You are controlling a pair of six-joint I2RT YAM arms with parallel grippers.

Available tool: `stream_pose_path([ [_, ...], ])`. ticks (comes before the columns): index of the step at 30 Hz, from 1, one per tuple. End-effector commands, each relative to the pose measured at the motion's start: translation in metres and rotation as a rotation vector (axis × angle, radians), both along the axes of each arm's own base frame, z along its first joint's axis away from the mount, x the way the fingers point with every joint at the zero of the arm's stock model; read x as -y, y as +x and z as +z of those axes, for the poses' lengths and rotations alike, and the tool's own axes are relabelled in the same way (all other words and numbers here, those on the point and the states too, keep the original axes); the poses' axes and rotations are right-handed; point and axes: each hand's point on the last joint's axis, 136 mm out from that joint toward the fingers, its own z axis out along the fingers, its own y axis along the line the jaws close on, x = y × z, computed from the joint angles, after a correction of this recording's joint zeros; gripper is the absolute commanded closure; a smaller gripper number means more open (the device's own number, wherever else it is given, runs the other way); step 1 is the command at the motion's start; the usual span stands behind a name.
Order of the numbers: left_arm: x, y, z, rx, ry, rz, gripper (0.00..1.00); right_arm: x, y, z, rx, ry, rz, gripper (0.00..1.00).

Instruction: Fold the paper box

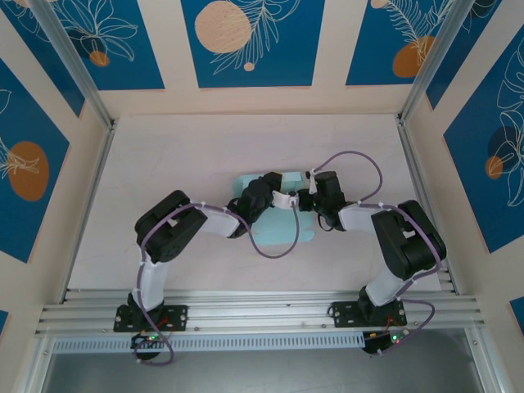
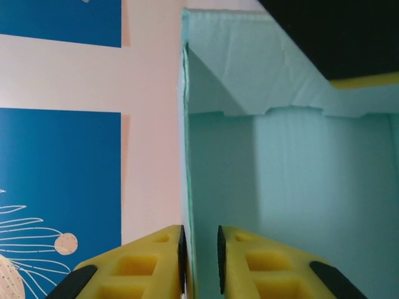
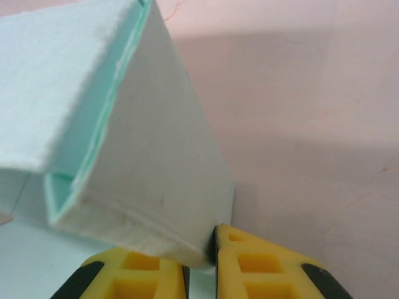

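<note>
The paper box (image 1: 281, 235) is pale light-blue card lying mid-table, partly folded, with both grippers meeting over it. In the left wrist view the paper box (image 2: 299, 187) shows raised walls and an inner corner. My left gripper (image 2: 199, 255) straddles one upright wall edge; the card touches the left pad and a gap stays on the other side, so it is open. Seen from above, the left gripper (image 1: 286, 199) faces the right gripper (image 1: 309, 199). In the right wrist view a folded flap of the paper box (image 3: 143, 156) slants up, its lower corner between the closing fingers of my right gripper (image 3: 201, 265).
The pale table (image 1: 164, 164) is ringed by cream walls with blue patterned panels (image 1: 246, 41). An aluminium rail (image 1: 262, 315) runs along the near edge by the arm bases. Purple cables (image 1: 360, 160) loop over both arms.
</note>
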Motion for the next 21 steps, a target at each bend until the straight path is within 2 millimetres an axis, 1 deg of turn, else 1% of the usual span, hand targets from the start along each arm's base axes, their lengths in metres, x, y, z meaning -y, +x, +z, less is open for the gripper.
stream_pose_path([
  [1, 0.004, -0.024, -0.041, -0.134, 0.068, -0.061, 0.76, -0.018, 0.004, 0.004, 0.029, -0.022, 0.037, 0.84],
  [3, 0.004, -0.023, -0.034, -0.129, 0.042, -0.049, 0.69, -0.018, 0.004, 0.003, 0.03, -0.03, 0.032, 0.86],
  [4, 0.003, -0.022, -0.03, -0.127, 0.025, -0.042, 0.64, -0.018, 0.004, 0.002, 0.029, -0.034, 0.032, 0.87],
  [6, 0.002, -0.023, -0.016, -0.126, -0.02, -0.028, 0.48, -0.017, 0.003, 0.001, 0.03, -0.04, 0.028, 0.87],
  [8, 0.002, -0.027, 0.001, -0.134, -0.077, -0.018, 0.31, -0.017, 0.003, 0.002, 0.031, -0.05, 0.026, 0.88],
  [13, 0.0, -0.048, 0.05, -0.179, -0.24, -0.004, 0.02, -0.017, 0.004, 0.003, 0.044, -0.07, 0.027, 0.89],
  [15, -0.004, -0.054, 0.066, -0.194, -0.317, 0.012, 0.0, -0.018, 0.004, 0.004, 0.049, -0.077, 0.028, 0.89],
  [17, -0.014, -0.057, 0.083, -0.213, -0.409, 0.053, 0.01, -0.019, 0.002, 0.003, 0.051, -0.086, 0.028, 0.9],
  [21, -0.034, -0.064, 0.108, -0.279, -0.58, 0.13, 0.0, -0.018, 0.002, 0.006, 0.069, -0.104, 0.022, 0.9],
])
